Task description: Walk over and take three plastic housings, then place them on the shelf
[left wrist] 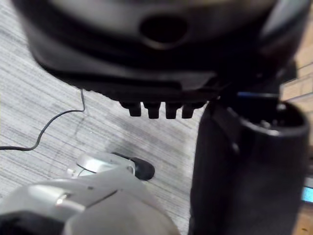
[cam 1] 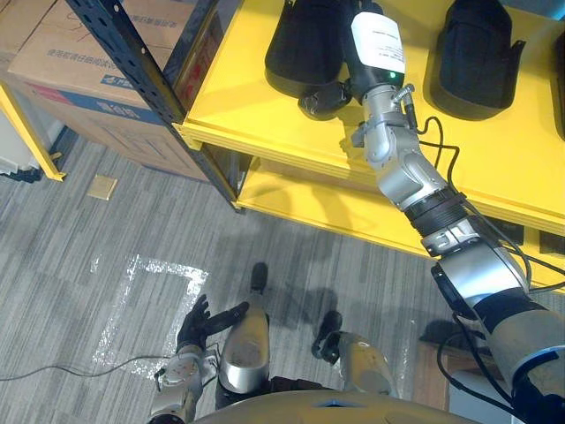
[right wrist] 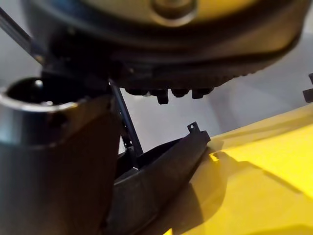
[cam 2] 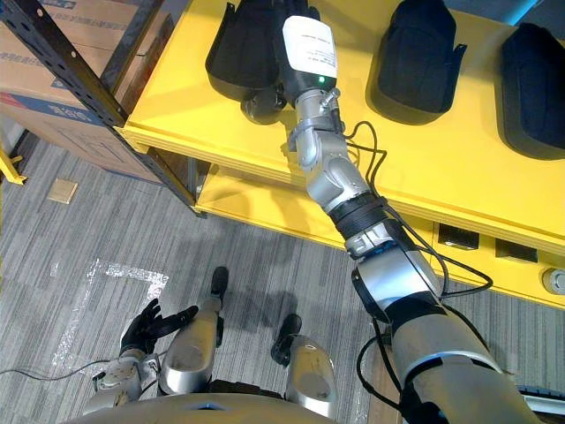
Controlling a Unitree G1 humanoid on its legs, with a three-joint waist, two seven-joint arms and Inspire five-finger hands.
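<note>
Black plastic housing (cam 1: 300,44) on yellow shelf (cam 1: 265,119), right hand (cam 1: 376,40) at it, grasp unclear, left hand (cam 1: 196,325) released

Grey striped carpet (cam 1: 291,256) covered the floor. A yellow shelf (cam 1: 494,168) ran from 12 to 3 o'clock, with a lower yellow board (cam 1: 300,201) beneath it and a dark perforated upright (cam 1: 132,62) at 11. Cardboard boxes (cam 1: 62,53) stood at 10 o'clock. A small tan square (cam 1: 102,186) lay at 9 and a shiny taped patch (cam 1: 150,291) at 8.

The yellow shelf (cam 2: 459,168) bears three black housings: left housing (cam 2: 234,53), middle housing (cam 2: 419,57), right housing (cam 2: 534,84).
</note>
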